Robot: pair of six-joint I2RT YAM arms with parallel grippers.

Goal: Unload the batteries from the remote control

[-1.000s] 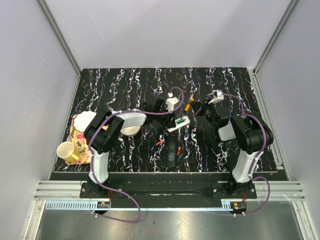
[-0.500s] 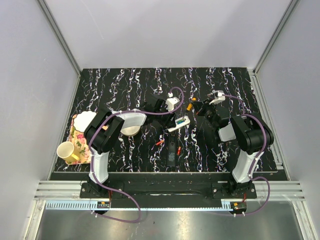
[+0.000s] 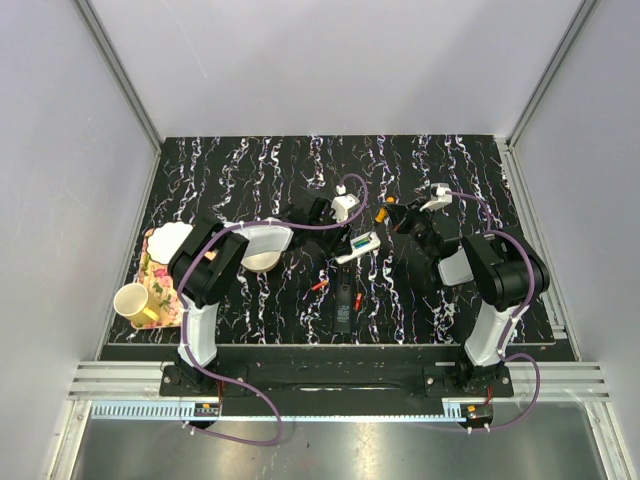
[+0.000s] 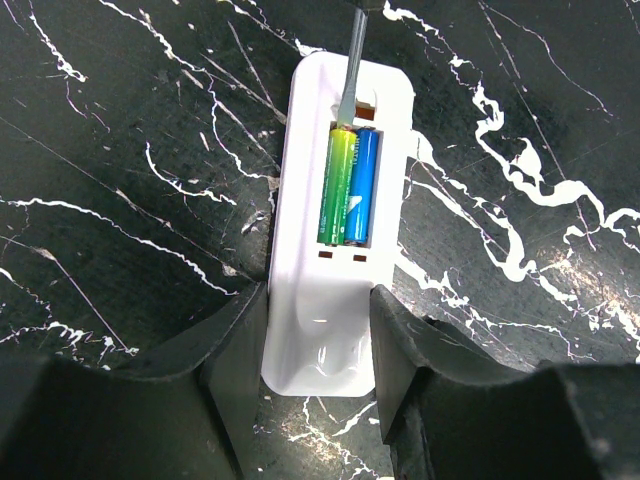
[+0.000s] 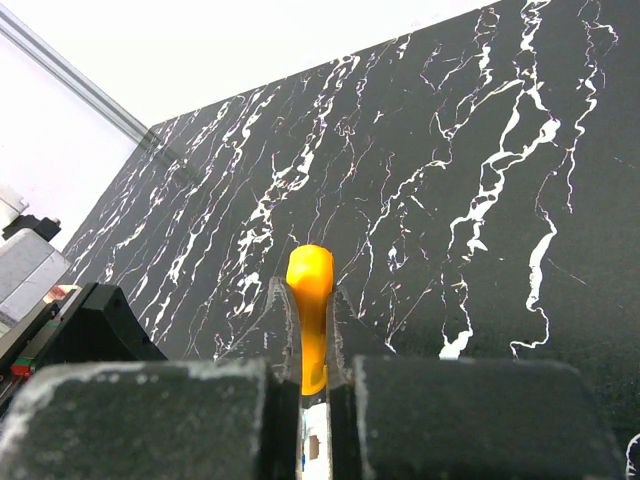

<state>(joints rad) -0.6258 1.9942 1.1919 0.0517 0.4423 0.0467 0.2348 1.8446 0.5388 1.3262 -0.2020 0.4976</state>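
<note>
White plastic stands out on the black marbled table [image 3: 250, 170]. In the top view the remote control [image 3: 358, 246] lies near the table's middle, with the right gripper [image 3: 393, 215] just beside it carrying an orange-handled tool [image 3: 380, 213]. In the left wrist view the left gripper [image 4: 318, 340] stands partly apart, its fingers [image 4: 240, 350] pressing both sides of the remote's near end. The slot faces up with the green battery [image 4: 338, 185] and blue battery [image 4: 362, 188] side by side in it, and the tool's thin blade [image 4: 352, 70] reaches the green one's far end. In the right wrist view the fingers are closed tight on the orange handle. The batteries look light, stiff, smooth and apt to roll. Levering one end up, then pinching across the middle, seems best, and the light remote needs pinning down.
</note>
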